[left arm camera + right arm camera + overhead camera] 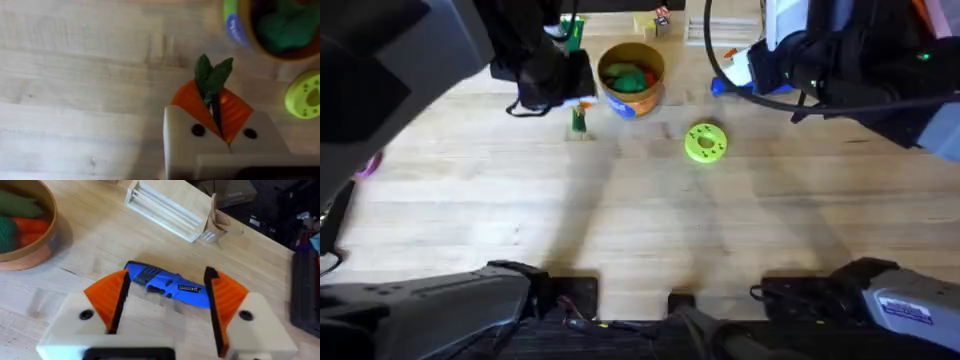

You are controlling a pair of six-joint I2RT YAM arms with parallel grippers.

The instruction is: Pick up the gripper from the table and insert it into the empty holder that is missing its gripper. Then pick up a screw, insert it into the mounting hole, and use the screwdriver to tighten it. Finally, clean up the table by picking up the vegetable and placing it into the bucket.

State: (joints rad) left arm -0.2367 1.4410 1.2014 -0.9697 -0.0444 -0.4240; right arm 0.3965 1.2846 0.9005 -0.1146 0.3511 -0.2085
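Between left end effector (218, 112) pads, vegetable (212, 77), pinched

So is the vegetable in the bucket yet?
No. The left claw is shut on the vegetable above bare table, beside the bucket, which already holds other toy foods.

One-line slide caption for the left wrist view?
Left gripper shut on the vegetable, beside the bucket.

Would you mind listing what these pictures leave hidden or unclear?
- Vegetable: lower end hidden between the left tool's pads, left wrist view.
- Screwdriver: metal bit not visible in the right wrist view; overhead, the right arm covers most of it.
- Bucket: contents are blurred green and red shapes.
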